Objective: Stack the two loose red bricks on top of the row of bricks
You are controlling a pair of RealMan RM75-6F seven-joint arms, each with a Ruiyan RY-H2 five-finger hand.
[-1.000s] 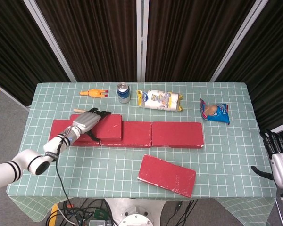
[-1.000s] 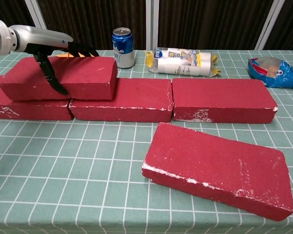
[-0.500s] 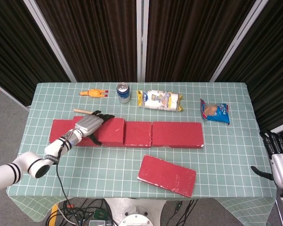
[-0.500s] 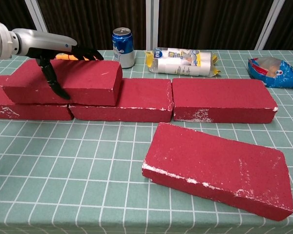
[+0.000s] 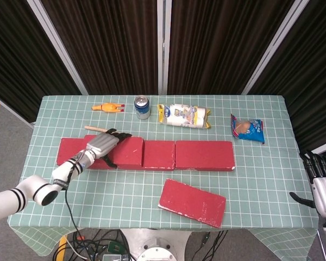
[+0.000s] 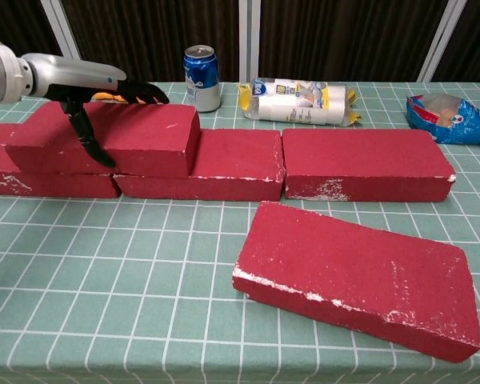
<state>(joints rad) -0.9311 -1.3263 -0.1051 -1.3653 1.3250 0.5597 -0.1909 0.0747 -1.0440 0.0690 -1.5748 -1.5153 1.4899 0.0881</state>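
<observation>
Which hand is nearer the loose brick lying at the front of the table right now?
Left. The left hand grips the stacked brick up-table and to the left of the loose brick. The right hand sits off the table's right edge, farther away.

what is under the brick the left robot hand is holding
The held brick in the left robot hand lies on the row of bricks, spanning its two leftmost bricks; their joint is covered.

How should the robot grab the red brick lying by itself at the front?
Probably across its short width, near the middle, coming from above. The loose brick lies flat and slanted on the table, apart from the row, so both long sides are free for thumb and fingers. The wrist should turn to match its slant.
</observation>
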